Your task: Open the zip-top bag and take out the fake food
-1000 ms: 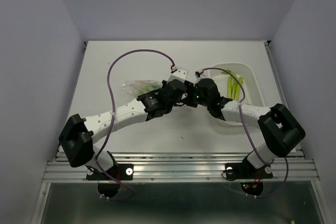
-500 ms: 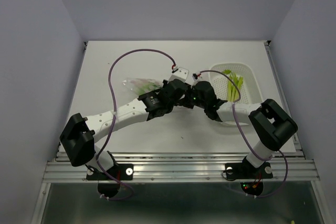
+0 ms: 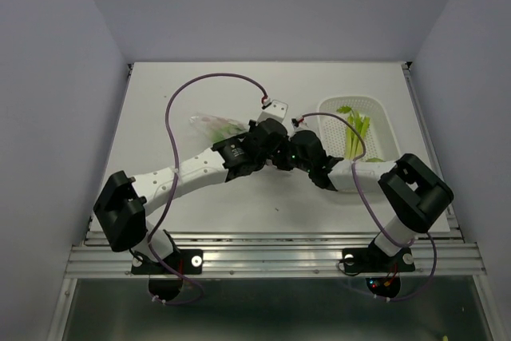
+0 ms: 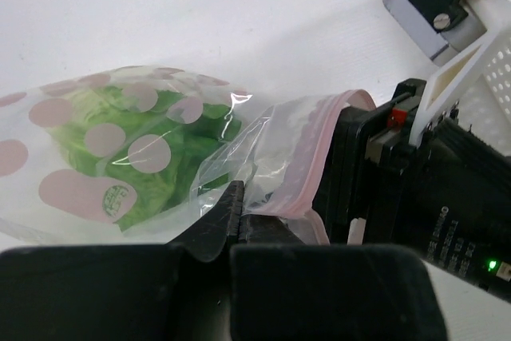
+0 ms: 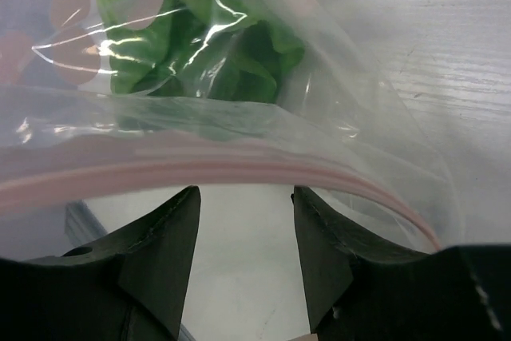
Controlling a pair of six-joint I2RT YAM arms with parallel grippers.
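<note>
My left tool (image 4: 237,225) is pinched shut on one lip of the zip-top bag (image 4: 96,117), beside its pink zip strip (image 4: 307,161). The right tool (image 5: 243,197) stands spread at the other lip (not gripping, I judge). I'm mid-opening, so next I open the right wider, then clamp it and pull the lips apart. Leafy fake food (image 4: 192,149) sits inside the bag, which lies on the desk (image 3: 200,85). The print is pink dots, and one tiny green mark is unreadable.

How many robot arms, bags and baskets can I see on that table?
Robot arms: 2, the left arm and the right arm
Bags: 1, the zip-top bag
Baskets: 1, the white tray
Total: 4
</note>
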